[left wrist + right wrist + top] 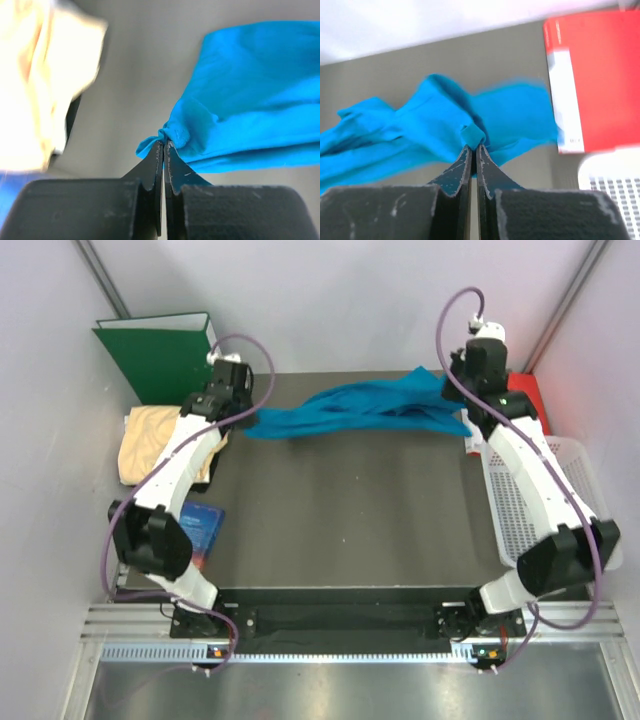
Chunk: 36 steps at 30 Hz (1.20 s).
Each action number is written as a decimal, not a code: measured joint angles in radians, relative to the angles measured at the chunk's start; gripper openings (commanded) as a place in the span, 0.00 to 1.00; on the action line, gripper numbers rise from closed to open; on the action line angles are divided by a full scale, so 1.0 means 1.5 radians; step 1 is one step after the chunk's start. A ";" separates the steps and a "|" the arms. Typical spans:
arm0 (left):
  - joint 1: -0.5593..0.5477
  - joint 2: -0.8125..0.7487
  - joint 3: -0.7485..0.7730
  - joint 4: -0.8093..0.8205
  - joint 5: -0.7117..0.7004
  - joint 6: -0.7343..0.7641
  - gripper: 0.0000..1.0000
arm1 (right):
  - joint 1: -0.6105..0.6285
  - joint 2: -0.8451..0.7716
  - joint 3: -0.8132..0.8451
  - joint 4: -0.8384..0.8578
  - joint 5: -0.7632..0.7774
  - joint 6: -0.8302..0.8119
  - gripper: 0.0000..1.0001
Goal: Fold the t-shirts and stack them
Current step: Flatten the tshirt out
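off the far-left corner of the mat (350, 520) stands a green binder (160, 355). just off the mat's left edge the yellow shirt (150, 440) lies folded in a flat pile. the left gripper (163, 144) hangs over the mat's far-left corner, its fingers pressed together on a small bunched tip of the blue shirt (370, 408). that shirt runs as a twisted, rumpled band along the mat's far edge, from one gripper to the other; i cannot tell whether its middle touches the mat. at the mat's far-right corner the right gripper (472, 146) has its fingers clamped on another fold of the same cloth. a red folder (592, 80) lies just past that corner, and a white basket (560, 490) sits along the mat's right edge.

the step in hand looks like spreading the blue shirt before any fold, but the task is already under way, with folded clothing stacked at the mat's left edge. the next move likely calls for both arms to draw the cloth toward the mat's middle under even tension and lay it flat. since it is roped up, a shake or a fresh grip at true corners may be needed.
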State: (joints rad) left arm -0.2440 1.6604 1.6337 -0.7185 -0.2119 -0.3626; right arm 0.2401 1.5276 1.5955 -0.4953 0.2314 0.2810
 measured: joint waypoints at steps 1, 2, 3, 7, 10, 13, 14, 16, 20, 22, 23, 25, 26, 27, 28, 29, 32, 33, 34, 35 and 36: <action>0.000 -0.021 -0.027 -0.014 -0.010 -0.011 0.00 | 0.000 -0.021 -0.019 -0.010 0.000 0.004 0.00; 0.000 -0.041 -0.050 -0.035 -0.016 -0.025 0.00 | 0.000 -0.044 -0.047 -0.019 -0.003 0.011 0.00; 0.000 -0.061 -0.079 -0.053 -0.023 -0.040 0.00 | 0.000 -0.057 -0.071 -0.034 -0.006 0.016 0.00; 0.000 -0.088 -0.167 -0.132 -0.015 -0.090 0.86 | 0.000 -0.056 -0.181 -0.102 -0.035 0.030 0.00; -0.003 -0.060 -0.192 -0.190 0.003 -0.110 0.99 | 0.000 -0.008 -0.240 -0.156 -0.066 0.034 0.00; -0.006 -0.039 -0.192 -0.197 0.008 -0.107 0.99 | -0.001 0.031 -0.254 -0.188 -0.086 0.034 0.00; -0.008 -0.034 -0.186 -0.195 0.008 -0.104 0.99 | -0.001 0.039 -0.253 -0.188 -0.091 0.034 0.00; -0.008 -0.020 -0.159 -0.186 0.008 -0.093 0.99 | -0.001 0.049 -0.245 -0.189 -0.098 0.034 0.00; -0.008 0.066 -0.046 -0.150 0.001 -0.075 0.98 | -0.001 0.068 -0.223 -0.179 -0.103 0.031 0.00; -0.008 0.132 0.013 -0.125 -0.003 -0.067 0.96 | -0.001 0.078 -0.217 -0.171 -0.105 0.030 0.00; -0.007 0.167 0.038 -0.112 -0.002 -0.065 0.96 | -0.001 0.083 -0.215 -0.168 -0.106 0.029 0.00; -0.006 0.234 0.083 -0.103 0.007 -0.060 0.96 | -0.001 0.096 -0.210 -0.161 -0.109 0.029 0.00; -0.005 0.271 0.107 -0.098 0.014 -0.057 0.96 | -0.001 0.102 -0.208 -0.161 -0.110 0.029 0.00; -0.004 0.307 0.130 -0.095 0.022 -0.056 0.96 | -0.001 0.107 -0.207 -0.160 -0.111 0.029 0.00; -0.004 0.338 0.148 -0.092 0.028 -0.055 0.96 | -0.001 0.113 -0.203 -0.159 -0.112 0.029 0.00; -0.004 0.365 0.165 -0.092 0.033 -0.055 0.97 | -0.001 0.116 -0.201 -0.156 -0.113 0.028 0.00; -0.003 0.429 0.201 -0.092 0.054 -0.056 0.89 | -0.002 0.121 -0.186 -0.155 -0.115 0.027 0.00; -0.003 0.434 0.214 -0.093 0.058 -0.054 0.76 | -0.002 0.121 -0.182 -0.154 -0.116 0.027 0.00; -0.002 0.438 0.224 -0.090 0.062 -0.053 0.56 | -0.002 0.121 -0.179 -0.152 -0.116 0.025 0.00; -0.001 0.440 0.230 -0.088 0.064 -0.055 0.01 | -0.002 0.121 -0.176 -0.151 -0.116 0.024 0.00; 0.000 0.447 0.242 -0.089 0.068 -0.048 0.00 | -0.003 0.121 -0.176 -0.149 -0.116 0.024 0.00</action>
State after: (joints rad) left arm -0.2436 2.3310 1.9972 -0.8513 -0.1101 -0.4351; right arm 0.2363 1.7096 1.3315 -0.7185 0.0578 0.3172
